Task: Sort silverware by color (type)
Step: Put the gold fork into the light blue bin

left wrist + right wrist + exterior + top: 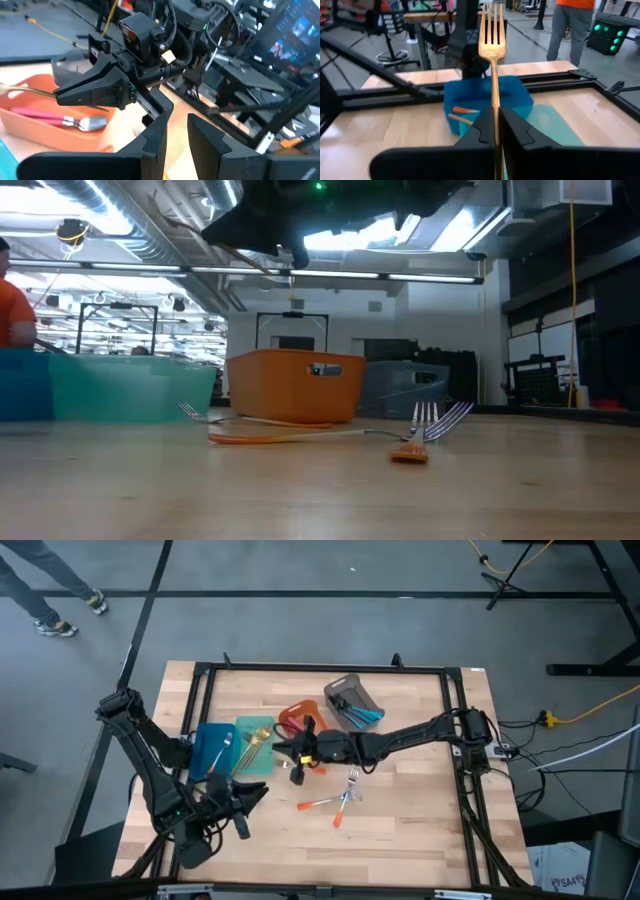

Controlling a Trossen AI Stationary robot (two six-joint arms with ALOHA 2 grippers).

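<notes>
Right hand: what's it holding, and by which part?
The right hand is shut on a gold fork, gripping its handle, tines pointing away from the fingers.

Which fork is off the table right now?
The gold fork, clamped nearly level in the right hand, tines outward. Three orange-handled forks lie loose on the wooden table, untouched.

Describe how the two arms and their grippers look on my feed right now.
Both arms are dark, jointed links with black cables along them. The left gripper has two flat, blocky black fingers. The right gripper has matching black fingers on a wide black bar; seen from the left wrist, its black body carries a small yellow tag and a metal rail.
</notes>
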